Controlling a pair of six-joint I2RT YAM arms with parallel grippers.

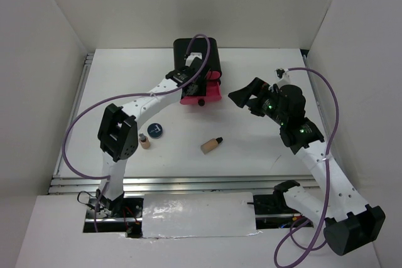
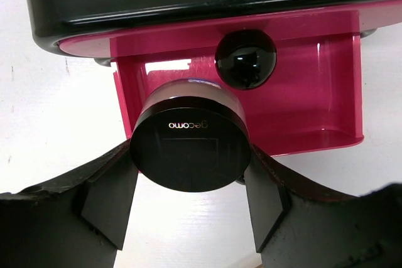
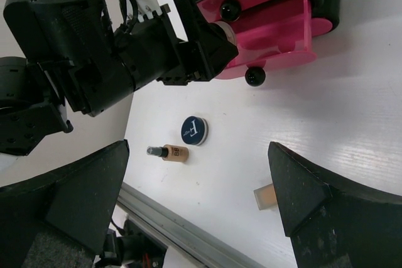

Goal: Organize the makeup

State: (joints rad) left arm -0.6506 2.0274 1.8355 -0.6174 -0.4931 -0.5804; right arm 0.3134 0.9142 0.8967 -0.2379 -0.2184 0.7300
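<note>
My left gripper is shut on the round black compact, held edge-on at the front of the open pink drawer of the black box. In the top view this gripper is over that drawer. The blue-lidded compact lies on the table, with a beige black-capped bottle beside it and a second bottle to the right. My right gripper is open and empty, raised right of the drawer. Its wrist view shows the blue compact and a bottle. No sachets are in view.
A shut pink drawer with a black knob sits above the open one. White walls enclose the table on three sides. A metal rail runs along the near edge. Purple cables loop from both arms.
</note>
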